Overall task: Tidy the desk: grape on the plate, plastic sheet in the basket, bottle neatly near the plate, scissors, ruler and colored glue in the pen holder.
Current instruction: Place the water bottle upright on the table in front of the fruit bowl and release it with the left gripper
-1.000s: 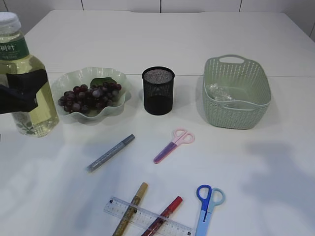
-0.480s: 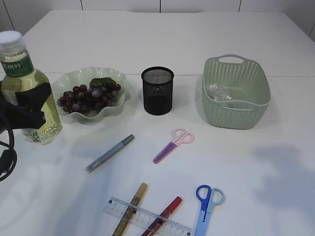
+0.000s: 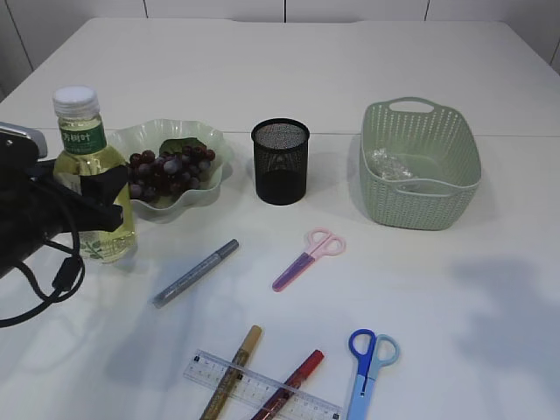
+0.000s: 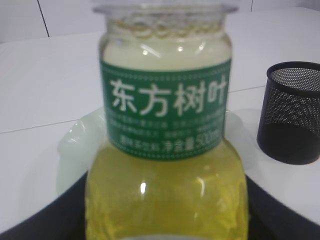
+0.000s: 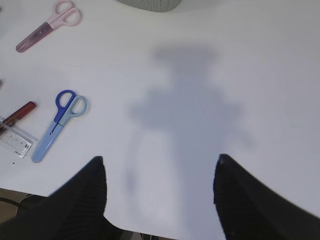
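Bottle placement beside the plate in hand.
Left gripper (image 3: 112, 194) jaws clamped on the clear plastic bottle of yellow drink (image 3: 92, 175), at nine o'clock of the pale green wavy plate (image 3: 188, 197); next, release it upright. Right gripper (image 5: 159, 192) jaws apart, idle.

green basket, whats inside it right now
A crumpled clear plastic sheet lies inside the green basket, toward its left side. The near wall hides part of the floor, so anything there can't be seen.

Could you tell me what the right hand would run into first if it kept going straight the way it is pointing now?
Probably only the bare table. The right hand hangs open over an empty stretch. The blue scissors lie well off to its left, and the basket looks farther ahead, though depth is uncertain.
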